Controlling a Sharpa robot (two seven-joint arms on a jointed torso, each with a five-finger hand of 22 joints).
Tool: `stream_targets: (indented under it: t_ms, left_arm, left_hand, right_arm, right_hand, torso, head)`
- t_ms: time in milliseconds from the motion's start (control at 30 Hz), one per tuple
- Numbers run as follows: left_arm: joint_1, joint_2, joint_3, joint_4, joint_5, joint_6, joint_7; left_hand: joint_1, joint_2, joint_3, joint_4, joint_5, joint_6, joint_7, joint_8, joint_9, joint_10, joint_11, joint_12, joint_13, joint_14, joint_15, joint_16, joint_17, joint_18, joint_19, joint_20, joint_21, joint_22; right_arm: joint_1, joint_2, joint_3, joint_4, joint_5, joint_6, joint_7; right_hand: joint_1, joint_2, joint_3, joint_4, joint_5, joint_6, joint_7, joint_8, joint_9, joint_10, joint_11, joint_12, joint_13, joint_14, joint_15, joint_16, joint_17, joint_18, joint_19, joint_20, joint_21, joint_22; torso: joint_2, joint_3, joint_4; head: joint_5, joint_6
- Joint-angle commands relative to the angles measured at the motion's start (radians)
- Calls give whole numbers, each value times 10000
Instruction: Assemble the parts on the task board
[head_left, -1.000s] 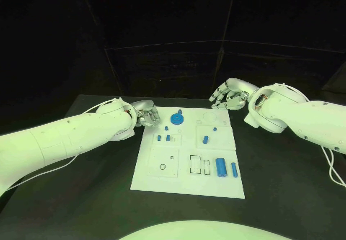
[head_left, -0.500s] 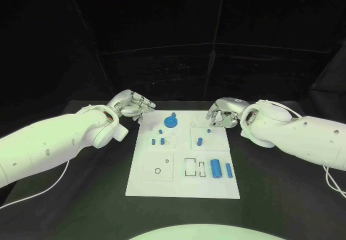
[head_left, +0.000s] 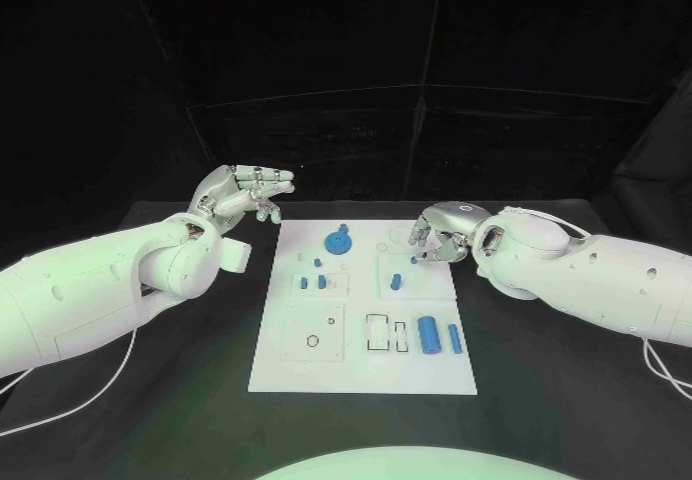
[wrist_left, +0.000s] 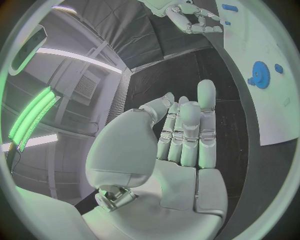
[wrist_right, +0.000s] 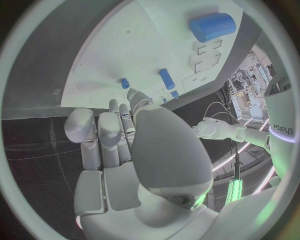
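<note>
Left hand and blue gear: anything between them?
Head view: just bare black table and white board edge between the left hand and blue gear.

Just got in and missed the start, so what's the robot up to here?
It is assembling small blue parts on the white task board. The right robot hand hovers over the board's far right area, near a small blue peg, holding nothing visible. The left robot hand is raised off the board's far left corner, empty. The blue gear and blue cylinder lie untouched.
</note>
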Motion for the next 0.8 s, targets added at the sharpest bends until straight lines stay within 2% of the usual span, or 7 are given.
stream_targets:
  t_ms: [33, 367, 800]
  left_arm:
    - [11, -2, 9, 17, 674, 182, 511]
    - [8, 25, 7, -25, 698, 184, 489]
    - [6, 30, 4, -52, 700, 211, 470]
  left_hand:
    - [-121, 10, -70, -9, 0, 10, 70, 27, -15, -71, 29, 40, 10, -103, 8, -71, -39, 115, -83, -19, -51, -19]
    - [-114, 13, -98, -14, 0, -36, 83, 12, -23, -113, 40, 52, 10, -174, 15, -126, -164, 116, -107, -11, -95, -47]
    - [-105, 16, -106, -20, 1, -45, 86, 10, -24, -123, 42, 60, 11, -204, 18, -153, -223, 117, -115, -8, -111, -57]
  right_arm:
    - [-8, 63, 5, -36, -315, 295, -88]
    - [-167, 249, 5, -182, -322, 789, -129]
    - [-285, 442, 5, -347, -331, 827, -179]
  right_hand:
    - [37, -67, 87, -22, -26, 33, 34, -65, 3, -55, 19, -70, -62, 96, 72, 131, 92, -97, 21, 69, 106, 87]
    - [92, 4, 433, -160, -40, 246, -18, -96, 23, 203, -29, -110, -384, 218, 41, 586, 525, -196, 339, 59, 503, 628]
    - [141, 107, 1028, -382, -281, 546, -93, -117, 41, 580, -101, -141, -731, 242, -17, 865, 747, -260, 506, 17, 778, 992]
  torso:
    - [6, 4, -8]
    - [6, 16, -22]
    - [5, 12, -13]
  head:
    - [-1, -13]
    - [15, -37]
    - [9, -50]
